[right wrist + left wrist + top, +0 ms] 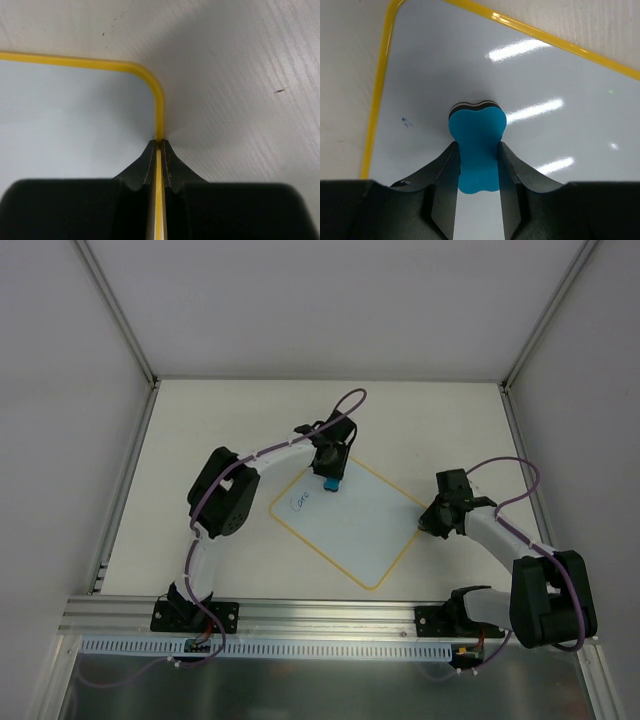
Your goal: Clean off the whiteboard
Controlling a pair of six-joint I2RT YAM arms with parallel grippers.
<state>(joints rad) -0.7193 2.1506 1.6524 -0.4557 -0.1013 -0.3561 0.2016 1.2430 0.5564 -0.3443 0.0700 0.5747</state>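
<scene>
The whiteboard (350, 525), pale with a yellow border, lies tilted on the table's middle. Blue handwriting (298, 502) sits near its left corner. My left gripper (330, 475) is shut on a blue eraser (331, 483) at the board's far corner. In the left wrist view the eraser (477, 142) is pressed on the board (560, 85), with a small blue mark (406, 121) to its left. My right gripper (428, 523) is shut on the board's right edge. In the right wrist view its fingers (148, 165) pinch the yellow border (159, 107) just below a rounded corner.
The white table (200, 420) is walled by white panels with metal posts at the back corners. An aluminium rail (320, 615) runs along the near edge, with both arm bases on it. Purple cables loop above each arm.
</scene>
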